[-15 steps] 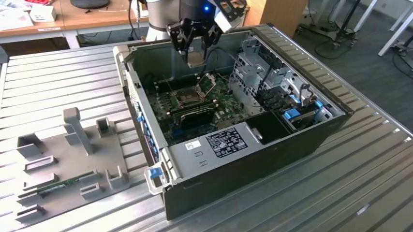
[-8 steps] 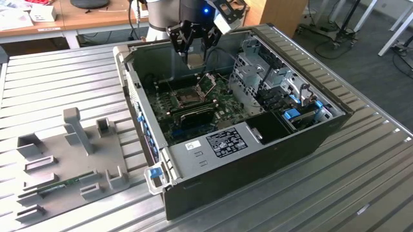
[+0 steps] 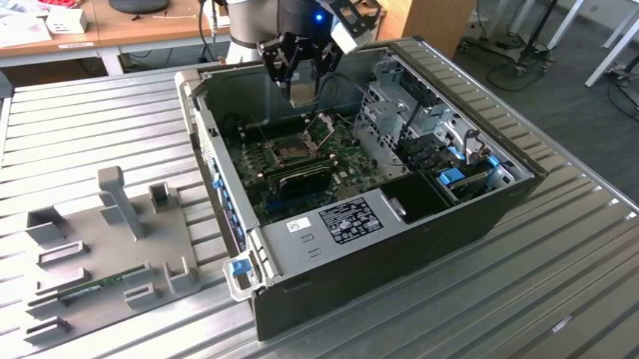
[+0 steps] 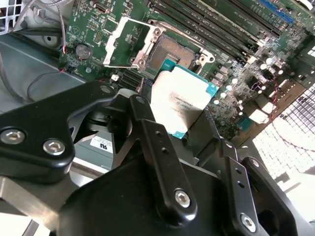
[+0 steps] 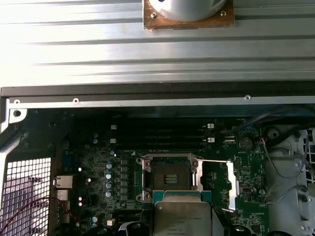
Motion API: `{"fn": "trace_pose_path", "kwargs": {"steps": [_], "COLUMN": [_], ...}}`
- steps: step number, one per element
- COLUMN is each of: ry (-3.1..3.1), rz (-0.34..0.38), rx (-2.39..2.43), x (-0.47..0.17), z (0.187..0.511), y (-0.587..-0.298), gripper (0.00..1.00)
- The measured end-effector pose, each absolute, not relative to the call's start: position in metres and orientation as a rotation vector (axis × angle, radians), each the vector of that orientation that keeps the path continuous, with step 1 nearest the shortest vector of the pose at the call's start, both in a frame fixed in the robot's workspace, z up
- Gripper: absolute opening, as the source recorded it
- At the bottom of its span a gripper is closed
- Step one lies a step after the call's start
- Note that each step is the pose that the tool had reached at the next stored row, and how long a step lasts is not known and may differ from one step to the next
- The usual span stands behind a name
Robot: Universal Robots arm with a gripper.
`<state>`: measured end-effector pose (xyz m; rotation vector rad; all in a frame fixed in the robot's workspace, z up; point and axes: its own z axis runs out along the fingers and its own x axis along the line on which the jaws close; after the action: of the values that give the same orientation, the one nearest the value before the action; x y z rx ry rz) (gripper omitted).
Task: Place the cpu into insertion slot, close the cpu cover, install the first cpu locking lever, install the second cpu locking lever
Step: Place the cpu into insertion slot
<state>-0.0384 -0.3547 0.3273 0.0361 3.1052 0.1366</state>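
In the exterior view my gripper [image 3: 299, 91] hangs inside the open computer case, shut on the cpu [image 3: 299, 93], a little above the motherboard. The second wrist view shows the silver-topped cpu [image 4: 179, 101] clamped between my black fingers [image 4: 147, 128]. It is above and slightly to one side of the insertion slot [image 4: 172, 51], apart from it. The slot [image 3: 292, 149] [image 5: 170, 174] is bare, with its contact field exposed. The cpu cover [image 4: 127, 42] [image 5: 230, 184] [image 3: 322, 131] is swung open, standing up from its hinge beside the slot. In the first wrist view the cpu [image 5: 182, 216] sits just short of the slot.
Long black memory slots [image 5: 162, 137] run beside the socket. A metal drive cage [image 3: 399, 112] and cables fill the case on the exterior view's right. The case walls [image 3: 200, 127] surround the board. A grey fixture plate [image 3: 110, 247] holding a memory stick [image 3: 100, 286] lies on the exterior view's left.
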Motion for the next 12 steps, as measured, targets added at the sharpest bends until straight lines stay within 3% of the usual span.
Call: {"fn": "trace_pose_path", "kwargs": {"steps": [7,12], "ry": [3.107,3.107], "rz": [0.079,0.076], "rx": [0.035,0.035], "x": [-0.0384,-0.0384], "z": [0.3225,0.3196], "y": [-0.3532,-0.3522], "gripper": [0.54,0.54]}}
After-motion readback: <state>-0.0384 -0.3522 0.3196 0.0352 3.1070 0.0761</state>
